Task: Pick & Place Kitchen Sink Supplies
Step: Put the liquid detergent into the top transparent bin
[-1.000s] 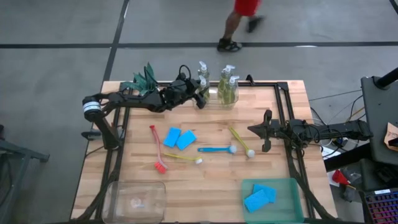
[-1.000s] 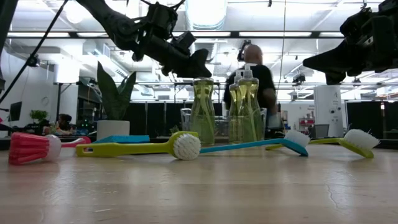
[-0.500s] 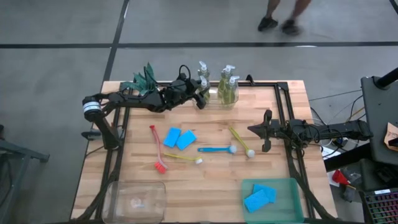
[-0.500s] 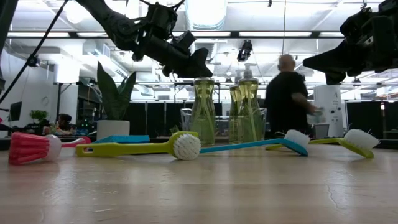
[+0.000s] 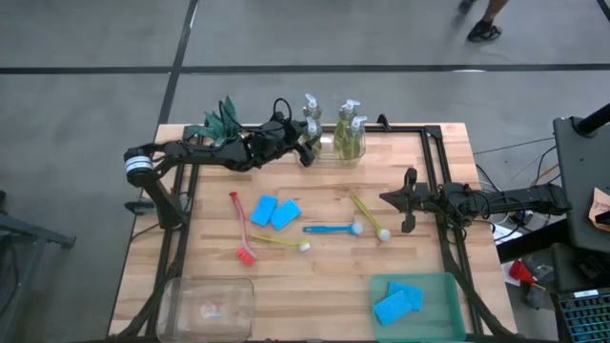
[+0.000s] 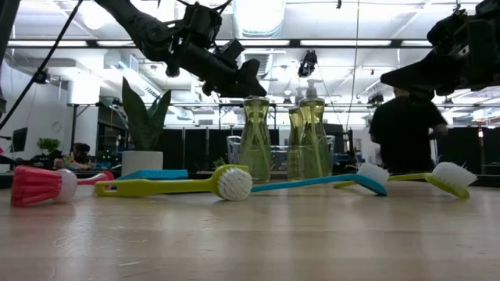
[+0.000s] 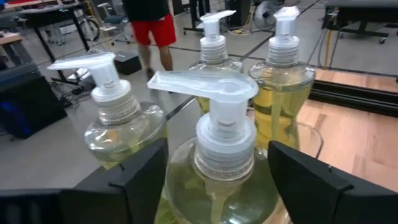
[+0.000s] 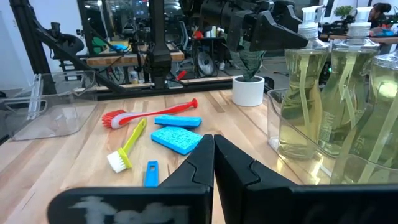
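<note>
**Left gripper spread around a soap bottle at the table's far edge**

High view: four clear pump bottles (image 5: 335,133) of yellow-green soap are clustered at the far edge of the wooden table (image 5: 315,276). The left gripper (image 5: 307,143) is reached in against the bottle (image 5: 311,126) nearest it. The right gripper (image 5: 405,201) is held over open table, well apart from the bottles.

Low view: the left gripper (image 6: 248,81) is seen above the bottle tops; brushes (image 6: 176,186) lie in front on the table.

Left wrist view: the fingers (image 7: 308,180) are spread, one on each side of the nearest bottle (image 7: 219,168), whose white pump rises between them.

Right wrist view: the right fingers (image 8: 225,163) are pressed together, pinching nothing; blue sponges (image 8: 177,129) lie ahead of them.
</note>
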